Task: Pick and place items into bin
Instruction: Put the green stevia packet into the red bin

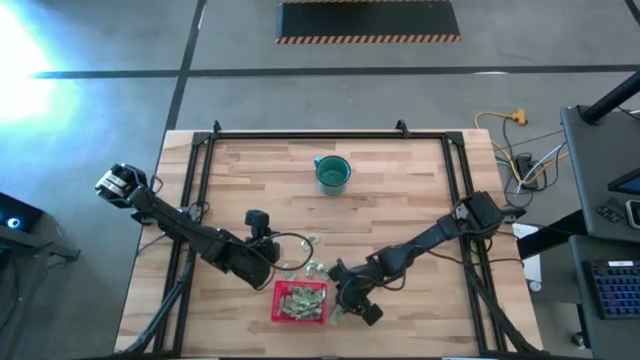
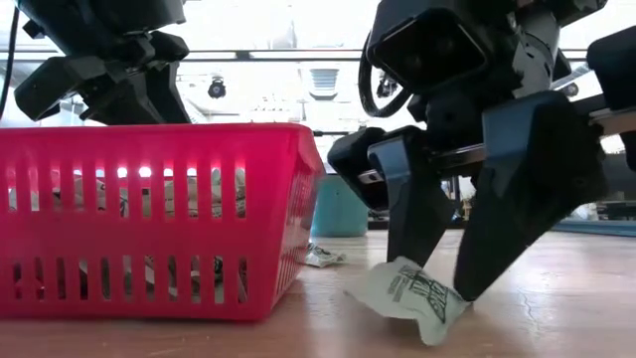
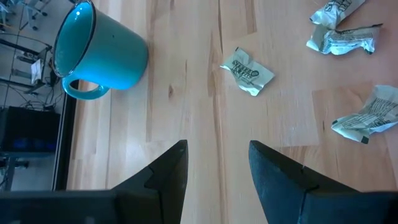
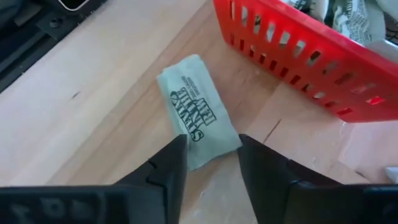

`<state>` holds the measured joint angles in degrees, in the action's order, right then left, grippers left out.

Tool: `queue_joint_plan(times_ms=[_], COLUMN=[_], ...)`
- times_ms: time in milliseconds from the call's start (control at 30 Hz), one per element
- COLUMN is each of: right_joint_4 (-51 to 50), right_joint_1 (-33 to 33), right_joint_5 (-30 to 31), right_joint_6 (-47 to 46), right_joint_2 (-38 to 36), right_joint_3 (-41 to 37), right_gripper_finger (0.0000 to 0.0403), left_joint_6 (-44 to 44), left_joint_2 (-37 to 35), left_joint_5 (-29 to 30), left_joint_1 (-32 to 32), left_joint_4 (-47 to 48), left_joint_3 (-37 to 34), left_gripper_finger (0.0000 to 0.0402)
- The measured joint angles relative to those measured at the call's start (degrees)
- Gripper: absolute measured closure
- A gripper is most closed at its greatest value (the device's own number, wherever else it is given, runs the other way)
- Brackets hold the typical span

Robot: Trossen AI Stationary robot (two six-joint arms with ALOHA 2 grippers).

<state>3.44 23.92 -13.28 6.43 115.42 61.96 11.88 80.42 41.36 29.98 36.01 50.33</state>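
Note:
The red bin (image 1: 300, 302) stands near the table's front edge and holds several pale green packets (image 4: 348, 15). My right gripper (image 4: 208, 163) is open, low at the bin's right side. Its fingers stand on either side of one end of a pale green packet (image 4: 198, 118), which lies flat on the wood (image 2: 409, 292). My left gripper (image 3: 217, 165) is open and empty above the table, behind the bin's far left corner (image 1: 280, 258). Loose packets (image 3: 249, 70) (image 3: 367, 115) lie on the wood ahead of it. My right gripper comes at the packet slanting down from above, one finger (image 2: 497, 229) on each long side of the packet's end (image 4: 208, 146). I cannot tell whether the fingers touch it. The packet rests on the table.
A teal cup (image 1: 333, 173) stands at the table's far middle and also shows in the left wrist view (image 3: 99, 53). A few loose packets (image 1: 315, 266) lie just beyond the bin. The black frame rails (image 1: 200, 170) run along the table's sides.

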Motion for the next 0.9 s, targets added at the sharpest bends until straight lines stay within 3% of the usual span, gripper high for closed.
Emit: queue_joint_plan(times_ms=[333, 667, 900], right_joint_4=[-0.9, -4.3, -11.4], right_joint_1=[0.0, 0.1, 0.7], right_joint_5=[0.2, 0.7, 10.7], right_joint_6=[3.3, 3.2, 1.2], right_joint_2=[-0.2, -1.0, -5.8], right_joint_3=[0.0, 0.4, -0.2], right_gripper_finger=[0.0385, 0.0393, 0.0394], left_joint_6=[0.0, 0.0, 0.0], left_joint_2=[0.0, 0.0, 0.0], left_joint_5=[0.0, 0.1, 0.1], left_joint_1=[0.0, 0.0, 0.0], left_joint_4=[0.0, 0.0, 0.0], left_joint_3=[0.1, 0.1, 0.1], left_gripper_finger=[0.0248, 0.0248, 0.0248])
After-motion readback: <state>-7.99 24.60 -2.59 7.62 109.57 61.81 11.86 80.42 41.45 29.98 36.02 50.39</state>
